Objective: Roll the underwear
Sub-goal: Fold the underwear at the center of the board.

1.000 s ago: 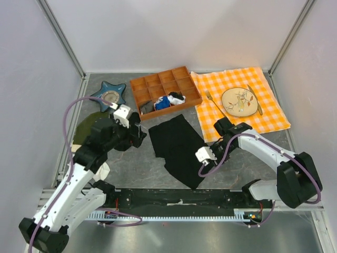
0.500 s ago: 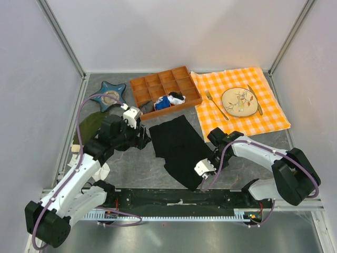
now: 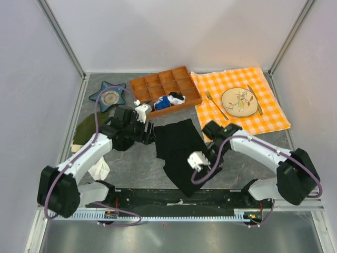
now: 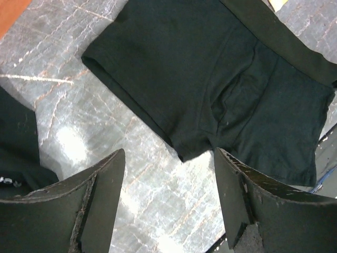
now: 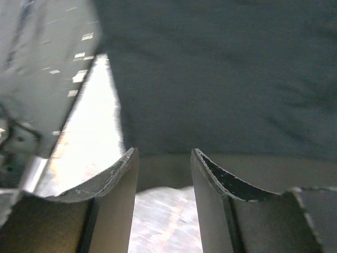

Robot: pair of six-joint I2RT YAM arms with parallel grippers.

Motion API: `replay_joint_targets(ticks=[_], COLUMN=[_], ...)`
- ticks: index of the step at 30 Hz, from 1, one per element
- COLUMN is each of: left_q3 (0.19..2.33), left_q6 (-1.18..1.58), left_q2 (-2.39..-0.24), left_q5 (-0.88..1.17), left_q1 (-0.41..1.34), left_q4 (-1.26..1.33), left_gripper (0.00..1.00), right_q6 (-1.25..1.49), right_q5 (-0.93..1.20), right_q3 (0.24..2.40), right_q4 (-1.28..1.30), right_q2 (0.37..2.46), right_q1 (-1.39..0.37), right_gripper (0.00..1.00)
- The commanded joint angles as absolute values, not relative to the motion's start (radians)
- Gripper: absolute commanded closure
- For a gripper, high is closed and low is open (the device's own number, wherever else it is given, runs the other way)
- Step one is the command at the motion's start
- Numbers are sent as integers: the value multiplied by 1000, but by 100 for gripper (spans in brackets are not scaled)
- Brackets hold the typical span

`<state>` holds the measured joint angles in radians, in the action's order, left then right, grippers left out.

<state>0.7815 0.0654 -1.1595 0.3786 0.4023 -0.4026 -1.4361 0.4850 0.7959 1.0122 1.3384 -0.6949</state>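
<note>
Starting the roll: pinch one edge with both tools level, so you turn an even, tight tube | left gripper (image 4: 168, 158): jaws wide apart, empty, just beside a leg hem | right gripper (image 5: 162, 158): jaws parted, empty, low over the right edge | underwear (image 3: 174, 142): plain black, flat, mid-table between arms, slightly askew
</note>
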Motion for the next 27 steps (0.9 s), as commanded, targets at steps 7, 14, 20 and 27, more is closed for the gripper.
replay_joint_targets(ticks=[7,14,20,27], left_q3=[1066,1029,1031,1035], left_q6=[-57,-77,-81,-69], left_q2=[-1486,-1358,-1348,-1388], left_q5=[373,270,276,302], left_q1=[390,380,374,362], left_q4=[-446,-439,-453,-451], left_gripper=[33,32,31,32], right_q6=[-1207,-1045,-1026,-1055], right_q5=[746,615,549,552], right_q3=[1494,1744,1809,1792], right_q4=[934,839,824,833], right_q2=[1845,2118,2218,2250], right_q1=[-407,-405,-405,-405], right_gripper=[47,48,48,59])
